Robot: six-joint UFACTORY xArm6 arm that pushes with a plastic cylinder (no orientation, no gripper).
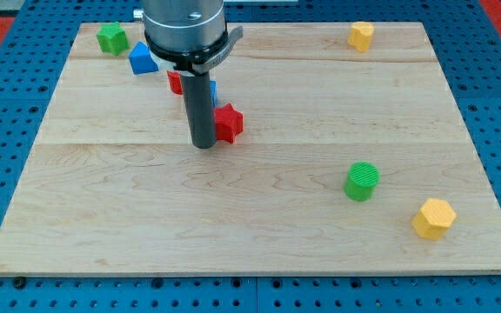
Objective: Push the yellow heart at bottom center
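Note:
A yellow block [361, 36] that looks heart-shaped sits near the top right corner of the wooden board [250, 235]. My tip [203, 145] is left of the board's centre, far from that block. It is right beside the left side of a red star [229, 123]. A yellow hexagon [432, 218] lies near the bottom right corner.
A green cylinder [362, 181] stands up and to the left of the yellow hexagon. A green star [111, 38] and a blue block [143, 59] lie at the top left. A red block [175, 83] and a blue block [213, 91] are partly hidden behind the rod.

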